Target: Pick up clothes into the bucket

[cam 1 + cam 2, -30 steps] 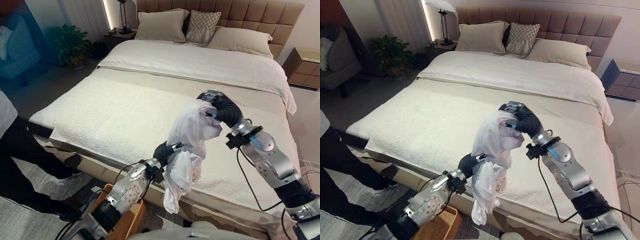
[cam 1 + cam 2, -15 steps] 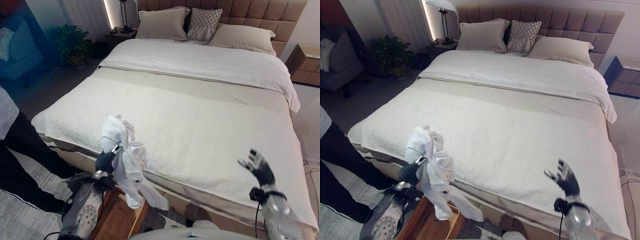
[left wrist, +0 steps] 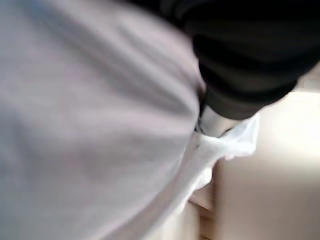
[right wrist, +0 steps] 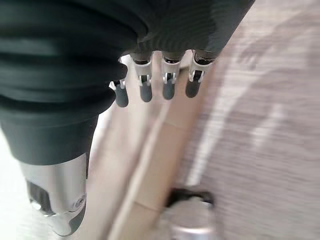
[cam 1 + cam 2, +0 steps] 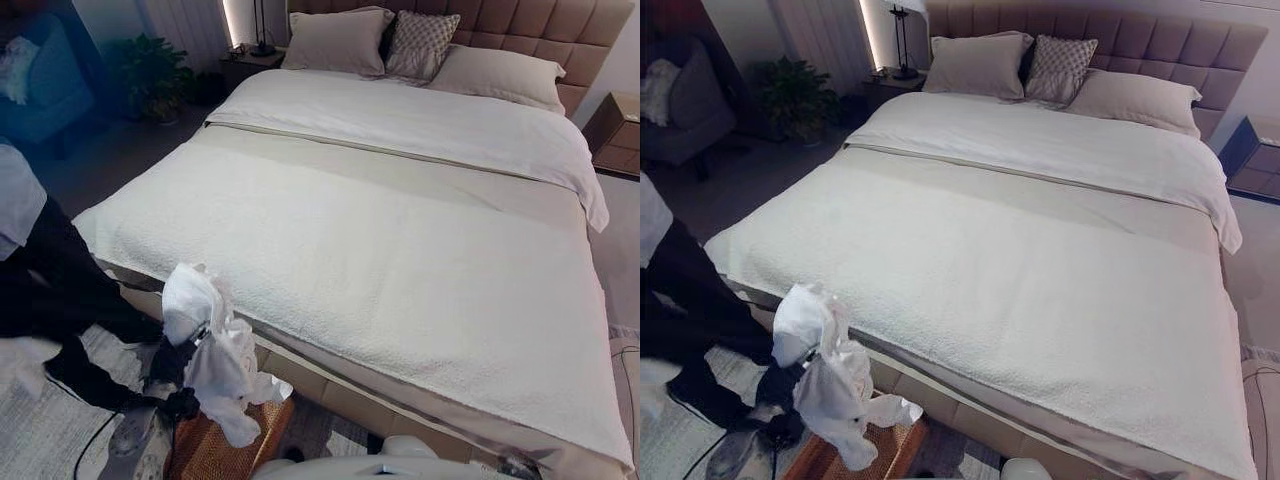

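Your left hand grips a white garment over the half-hidden wicker basket; your right hand hangs with fingers relaxed.

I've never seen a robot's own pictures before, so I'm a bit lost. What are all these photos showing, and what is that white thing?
They come from a walking robot with two arms and hands. Two pictures are taken from cameras in its head, looking down at a big bed with pillows. The other two come from small cameras on its wrists. The white thing is a piece of clothing. The robot's left hand holds it bunched up, above a brown woven basket on the floor by the bed. The right hand holds nothing, and its fingers are straight. A person stands nearby.
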Controlling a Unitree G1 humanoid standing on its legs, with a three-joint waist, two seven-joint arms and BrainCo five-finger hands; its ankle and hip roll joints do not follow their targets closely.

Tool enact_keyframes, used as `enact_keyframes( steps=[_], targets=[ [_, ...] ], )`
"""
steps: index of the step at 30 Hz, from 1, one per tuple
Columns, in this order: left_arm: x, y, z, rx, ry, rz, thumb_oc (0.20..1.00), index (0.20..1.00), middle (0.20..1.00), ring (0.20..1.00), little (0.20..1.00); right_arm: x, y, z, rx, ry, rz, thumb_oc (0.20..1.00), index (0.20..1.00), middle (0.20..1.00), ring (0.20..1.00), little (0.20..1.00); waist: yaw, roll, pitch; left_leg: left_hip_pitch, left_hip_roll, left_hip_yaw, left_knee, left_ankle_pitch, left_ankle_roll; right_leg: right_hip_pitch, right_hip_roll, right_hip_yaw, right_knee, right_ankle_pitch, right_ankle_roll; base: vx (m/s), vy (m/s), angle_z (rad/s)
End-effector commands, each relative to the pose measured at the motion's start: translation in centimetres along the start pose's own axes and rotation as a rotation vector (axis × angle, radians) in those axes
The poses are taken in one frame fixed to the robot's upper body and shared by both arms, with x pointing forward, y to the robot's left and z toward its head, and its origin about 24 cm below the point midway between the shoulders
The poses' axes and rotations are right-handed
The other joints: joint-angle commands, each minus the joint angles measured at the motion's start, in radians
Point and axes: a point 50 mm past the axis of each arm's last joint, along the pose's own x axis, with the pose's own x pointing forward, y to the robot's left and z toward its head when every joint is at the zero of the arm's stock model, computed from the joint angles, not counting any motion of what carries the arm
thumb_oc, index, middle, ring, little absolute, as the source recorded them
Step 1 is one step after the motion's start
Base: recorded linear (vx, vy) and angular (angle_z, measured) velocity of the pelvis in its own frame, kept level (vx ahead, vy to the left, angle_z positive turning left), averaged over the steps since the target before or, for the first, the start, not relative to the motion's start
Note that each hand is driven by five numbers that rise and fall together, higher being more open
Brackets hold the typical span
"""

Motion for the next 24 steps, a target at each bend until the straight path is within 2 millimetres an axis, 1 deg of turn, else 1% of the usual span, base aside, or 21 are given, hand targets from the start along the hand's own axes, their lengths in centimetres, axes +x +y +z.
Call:
enact_keyframes(
  steps=[1, 2, 3, 6, 7, 8, 9, 13, 14, 15, 16, 18, 20, 21, 22, 24],
  targets=[
    [0.3, 2.4, 3.4, 0.188, -0.161, 0.108, 0.2, 0.2, 0.2, 0.2, 0.2, 0.4, 1.3, 2.1, -0.093, -0.068, 0.023, 1.0, 1.0, 1.0, 1.0, 1.0, -0.01, -0.059, -0.003, -0.083, -0.024, -0.034, 0.131, -0.059, -0.018, 0.074, -0.059, -0.004, -0.051, 0.0, 0.067, -0.04, 0.013, 0.13],
    [0.9, 3.0, 2.0, 0.218, -0.106, 0.167, 0.2, 0.2, 0.2, 0.2, 0.2, 0.4, 1.3, 2.6, -0.145, -0.09, 0.02, 1.0, 1.0, 1.0, 1.0, 1.0, -0.008, -0.062, 0.007, -0.094, -0.027, -0.036, 0.14, -0.059, -0.017, 0.064, -0.061, -0.004, -0.045, 0.001, 0.068, -0.05, 0.015, 0.1],
    [1.1, 3.3, 1.3, 0.243, -0.071, 0.201, 0.2, 0.2, 0.2, 0.2, 0.2, 0.5, 1.3, 3.0, -0.177, -0.106, 0.018, 1.0, 1.0, 1.0, 1.0, 1.0, -0.006, -0.064, 0.015, -0.102, -0.028, -0.038, 0.147, -0.059, -0.017, 0.058, -0.063, -0.003, -0.041, 0.002, 0.07, -0.07, 0.02, 0.07],
    [1.8, 3.9, 0.4, 0.312, -0.028, 0.277, 0.2, 0.2, 0.2, 0.2, 0.2, 0.6, 1.2, 4.5, -0.231, -0.163, -0.001, 1.0, 1.0, 1.0, 1.0, 1.0, -0.001, -0.07, 0.039, -0.127, -0.033, -0.042, 0.167, -0.059, -0.015, 0.037, -0.065, -0.003, -0.024, 0.002, 0.071, -0.03, 0.015, 0.03],
    [1.8, 3.9, 0.4, 0.312, -0.029, 0.277, 0.2, 0.2, 0.2, 0.2, 0.2, 0.6, 1.2, 4.5, -0.231, -0.163, -0.001, 1.0, 1.0, 1.0, 1.0, 1.0, -0.001, -0.07, 0.039, -0.128, -0.033, -0.042, 0.168, -0.06, -0.015, 0.036, -0.065, -0.003, -0.023, 0.002, 0.071, -0.06, 0.025, 0.06],
    [2.2, 4.3, 0.4, 0.342, -0.024, 0.33, 0.2, 0.2, 0.2, 0.2, 0.2, 0.7, 1.1, 5.5, -0.231, -0.2, -0.017, 1.0, 1.0, 1.0, 1.0, 1.0, 0.001, -0.075, 0.055, -0.144, -0.034, -0.044, 0.175, -0.059, -0.013, 0.02, -0.065, 0.0, -0.014, 0.003, 0.072, -0.04, 0.015, 0.07],
    [2.2, 4.3, 0.4, 0.342, -0.024, 0.33, 0.2, 0.2, 0.2, 0.2, 0.2, 0.7, 1.1, 5.5, -0.231, -0.2, -0.017, 1.0, 1.0, 1.0, 1.0, 1.0, 0.001, -0.075, 0.055, -0.144, -0.034, -0.044, 0.176, -0.059, -0.013, 0.02, -0.065, 0.0, -0.014, 0.002, 0.072, -0.05, 0.021, 0.05],
    [2.6, 6.0, 0.6, 0.392, -0.024, 0.501, 0.2, 0.2, 0.2, 0.2, 0.2, 0.7, 1.8, 6.7, -0.237, -0.244, -0.028, 1.0, 1.0, 1.0, 1.0, 1.0, 0.011, -0.091, 0.085, -0.175, -0.035, -0.043, 0.187, -0.056, -0.01, -0.01, -0.066, 0.002, -0.003, 0.008, 0.076, -0.02, 0.012, 0.0],
    [2.6, 6.0, 0.7, 0.392, -0.025, 0.502, 0.2, 0.2, 0.2, 0.2, 0.2, 0.7, 1.8, 6.7, -0.236, -0.244, -0.028, 1.0, 1.0, 1.0, 1.0, 1.0, 0.011, -0.091, 0.085, -0.176, -0.035, -0.043, 0.188, -0.056, -0.01, -0.011, -0.066, 0.002, -0.002, 0.008, 0.076, 0.0, 0.0, 0.0],
    [2.8, 6.6, 0.7, 0.429, -0.01, 0.541, 0.2, 0.2, 0.2, 0.2, 0.2, 0.7, 1.9, 7.1, -0.237, -0.256, -0.033, 1.0, 1.0, 1.0, 1.0, 1.0, 0.014, -0.096, 0.096, -0.188, -0.036, -0.044, 0.193, -0.056, -0.01, -0.022, -0.067, 0.004, -0.001, 0.011, 0.078, 0.0, 0.0, 0.0],
    [2.8, 6.6, 0.7, 0.43, -0.01, 0.541, 0.2, 0.2, 0.2, 0.2, 0.2, 0.7, 1.9, 7.1, -0.237, -0.257, -0.033, 1.0, 1.0, 1.0, 1.0, 1.0, 0.014, -0.096, 0.096, -0.188, -0.036, -0.044, 0.193, -0.056, -0.01, -0.023, -0.067, 0.004, -0.001, 0.011, 0.078, -0.04, 0.034, 0.03],
    [3.1, 7.4, 0.5, 0.437, 0.021, 0.586, 0.2, 0.2, 0.2, 0.2, 0.2, 0.7, 2.1, 7.7, -0.241, -0.279, -0.036, 1.0, 1.0, 1.0, 1.0, 1.0, 0.016, -0.105, 0.115, -0.207, -0.037, -0.045, 0.204, -0.056, -0.009, -0.041, -0.067, 0.007, 0.011, 0.01, 0.079, -0.03, 0.019, 0.0],
    [3.5, 7.7, 0.8, 0.467, 0.027, 0.599, 0.2, 0.2, 0.2, 0.2, 0.2, 0.7, 2.2, 8.4, -0.247, -0.304, -0.039, 1.0, 1.0, 1.0, 1.0, 1.0, 0.016, -0.112, 0.139, -0.229, -0.039, -0.048, 0.22, -0.057, -0.008, -0.062, -0.069, 0.011, 0.026, 0.011, 0.08, -0.06, 0.026, 0.0],
    [3.5, 7.7, 0.8, 0.467, 0.026, 0.599, 0.2, 0.2, 0.2, 0.2, 0.2, 0.7, 2.2, 8.4, -0.247, -0.304, -0.039, 1.0, 1.0, 1.0, 1.0, 1.0, 0.016, -0.112, 0.139, -0.23, -0.039, -0.048, 0.221, -0.057, -0.008, -0.064, -0.07, 0.011, 0.027, 0.011, 0.08, -0.09, 0.031, 0.0],
    [3.9, 8.0, 0.9, 0.479, 0.043, 0.613, 0.2, 0.2, 0.2, 0.2, 0.2, 0.7, 2.3, 9.3, -0.251, -0.333, -0.041, 1.0, 1.0, 1.0, 1.0, 1.0, 0.017, -0.119, 0.167, -0.256, -0.038, -0.047, 0.238, -0.057, -0.006, -0.089, -0.073, 0.016, 0.042, 0.015, 0.08, -0.08, 0.035, 0.0],
    [4.5, 8.2, 1.3, 0.478, 0.043, 0.633, 0.2, 0.2, 0.2, 0.2, 0.2, 0.6, 2.5, 10.3, -0.249, -0.37, -0.04, 1.0, 1.0, 1.0, 1.0, 1.0, 0.017, -0.126, 0.193, -0.285, -0.039, -0.048, 0.259, -0.058, -0.004, -0.118, -0.074, 0.022, 0.06, 0.018, 0.079, -0.1, 0.039, 0.01]
  ],
)
